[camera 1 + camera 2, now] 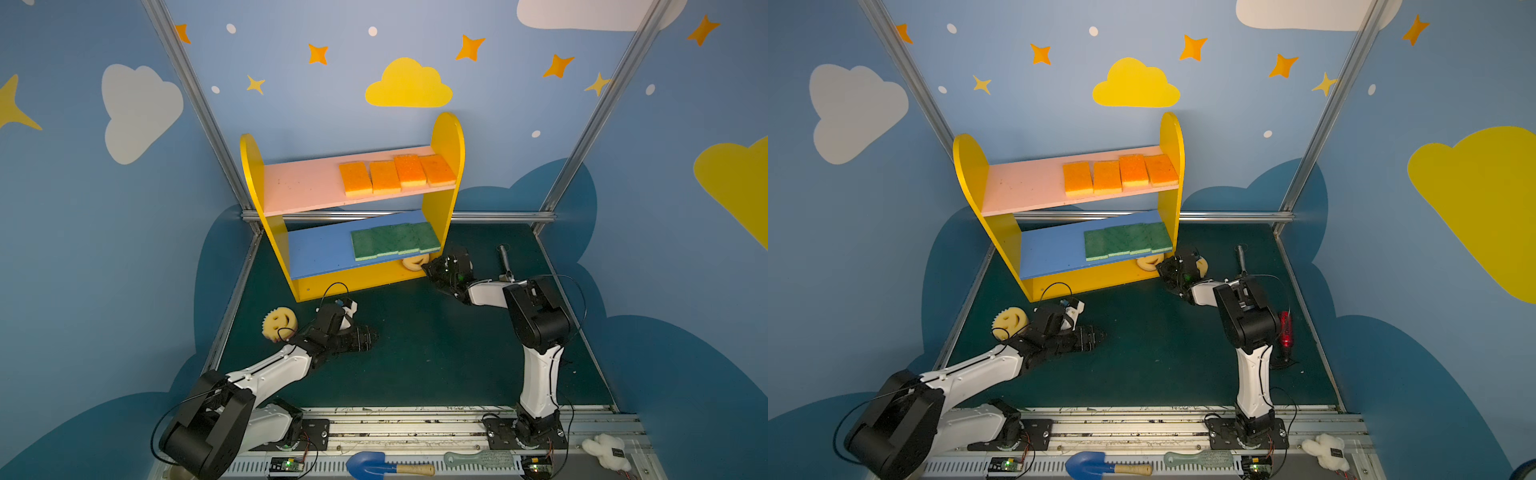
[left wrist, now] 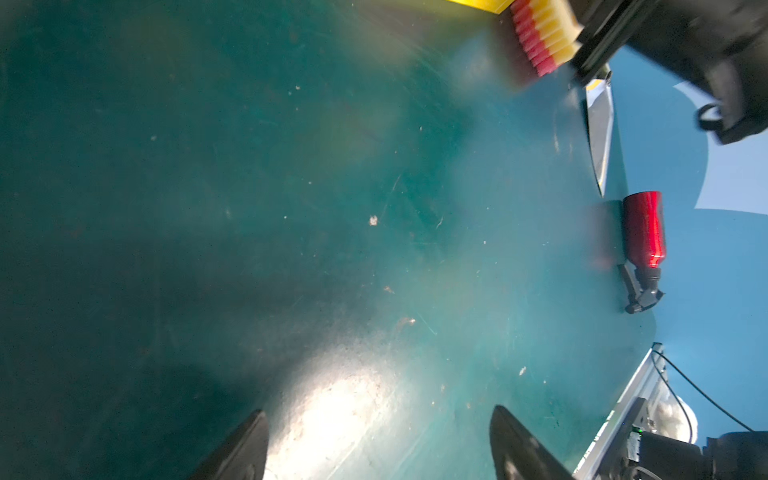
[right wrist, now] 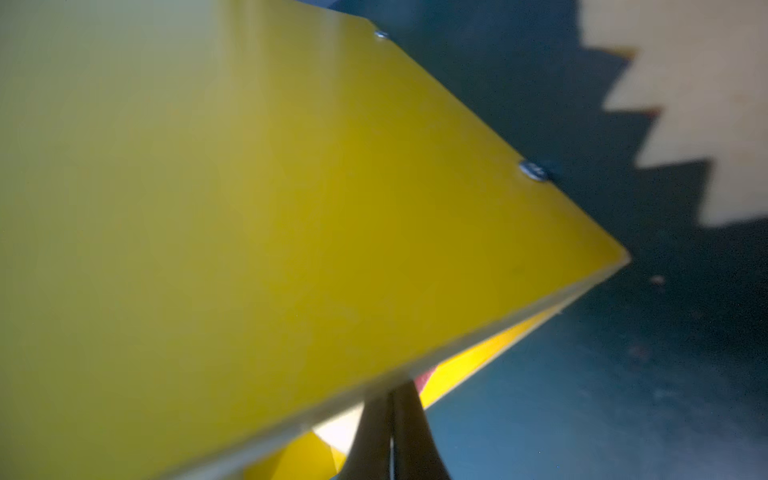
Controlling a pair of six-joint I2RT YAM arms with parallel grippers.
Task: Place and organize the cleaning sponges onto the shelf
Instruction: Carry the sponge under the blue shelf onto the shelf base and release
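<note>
Status: shelf point(image 1: 446, 137) is mostly sorted imo. 4 orange pads point(image 1: 397, 174) sit in a row on the right of the pink board point(image 1: 303, 187), 4 green pads point(image 1: 395, 245) on the right of the blue board point(image 1: 320, 253), and the first smiley point(image 1: 415, 262) is tucked on the yellow base point(image 1: 345, 284) at the right end. That leaves 2 by my count: the second smiley point(image 1: 279, 322) on the mat point(image 1: 415, 353) near-left of the shelf, and the third smiley point(image 3: 698, 124) on the mat just right of it. My left gripper point(image 2: 379, 411) hangs spread wide & empty over the mat, while my right gripper point(image 3: 392, 390) is pinched closed on nothing afaict, tips at the shelf's bottom right corner.
</note>
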